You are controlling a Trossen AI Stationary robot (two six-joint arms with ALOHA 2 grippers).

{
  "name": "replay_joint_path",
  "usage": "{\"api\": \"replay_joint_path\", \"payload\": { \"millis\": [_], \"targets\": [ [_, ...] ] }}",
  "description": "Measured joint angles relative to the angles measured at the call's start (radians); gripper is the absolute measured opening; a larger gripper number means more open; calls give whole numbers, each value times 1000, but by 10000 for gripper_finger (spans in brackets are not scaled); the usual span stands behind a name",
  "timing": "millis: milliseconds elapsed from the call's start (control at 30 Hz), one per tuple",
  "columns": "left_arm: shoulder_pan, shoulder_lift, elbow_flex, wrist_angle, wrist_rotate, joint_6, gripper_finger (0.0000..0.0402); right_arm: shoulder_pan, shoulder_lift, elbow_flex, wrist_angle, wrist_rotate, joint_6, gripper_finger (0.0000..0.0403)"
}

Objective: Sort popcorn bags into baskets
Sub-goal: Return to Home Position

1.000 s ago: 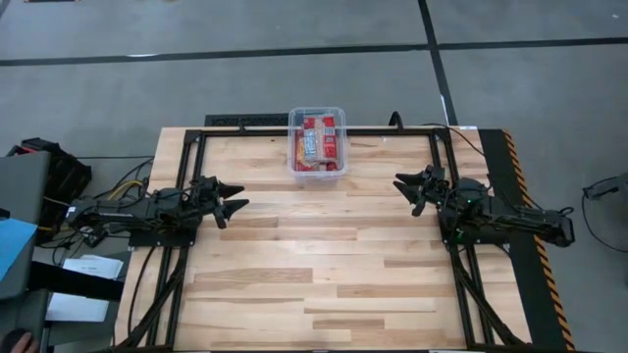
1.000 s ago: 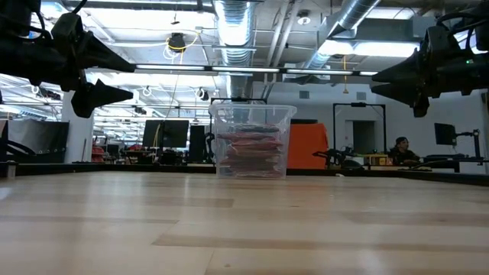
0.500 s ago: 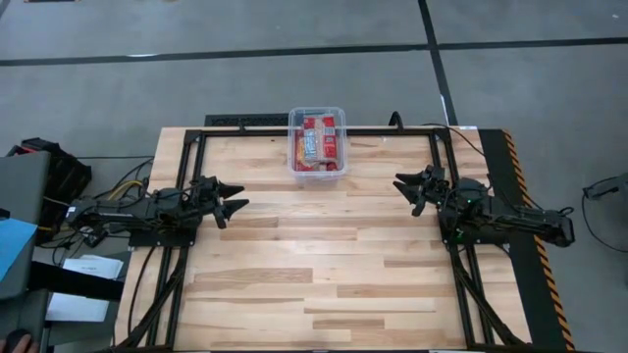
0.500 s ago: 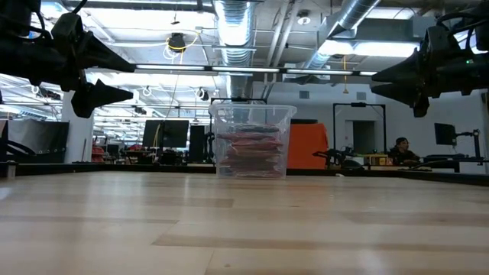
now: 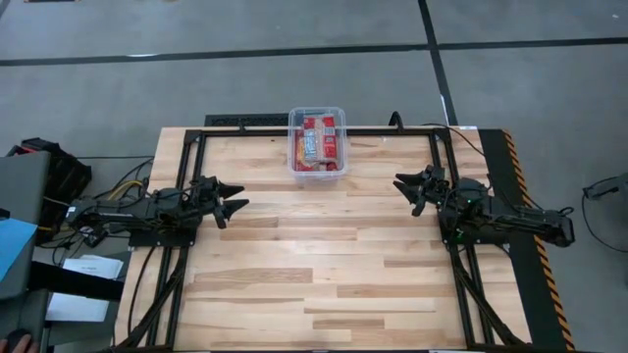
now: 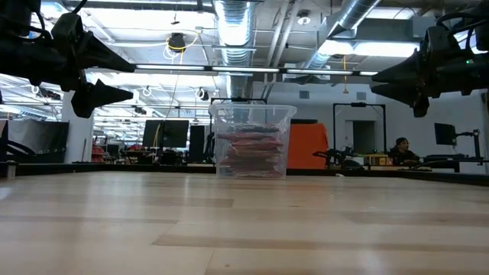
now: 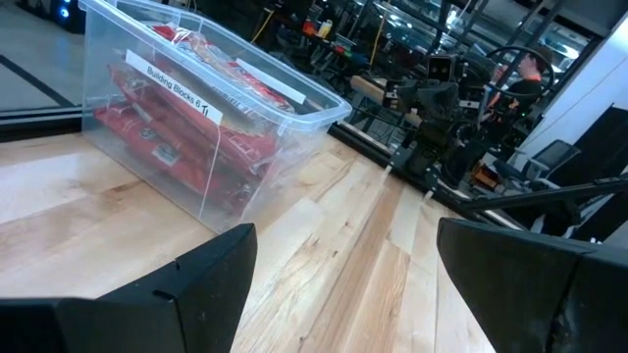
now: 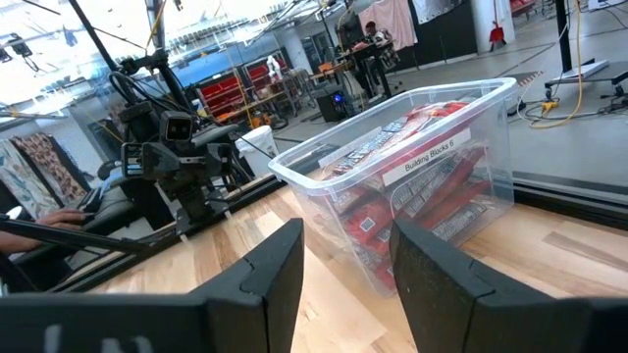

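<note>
– Nothing has shifted over the last second; both arms and the bin sit exactly as before.
– Where is the left gripper [image 5: 238, 196]?
– Raised above the bench [image 5: 314, 255] near its left edge, pointing inward, fingers spread wide with nothing between them.
– And the right gripper [image 5: 404, 193]?
– Mirrored near the right edge, fingers parted too, also empty.
– The popcorn?
– The red popcorn bags [image 5: 319, 142] lie stacked inside the clear bin [image 5: 290, 147], which stands at the middle of the bench's far edge, well apart from both grippers. A white label [image 7: 177, 83] on its side reads "Building Blocks 6".
</note>
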Motion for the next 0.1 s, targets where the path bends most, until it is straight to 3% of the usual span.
{"api": "replay_joint_path", "payload": {
  "millis": [100],
  "targets": [
    [0,0,0,0,0,0,306,0,0,0,0,0,0,178]
  ]
}}
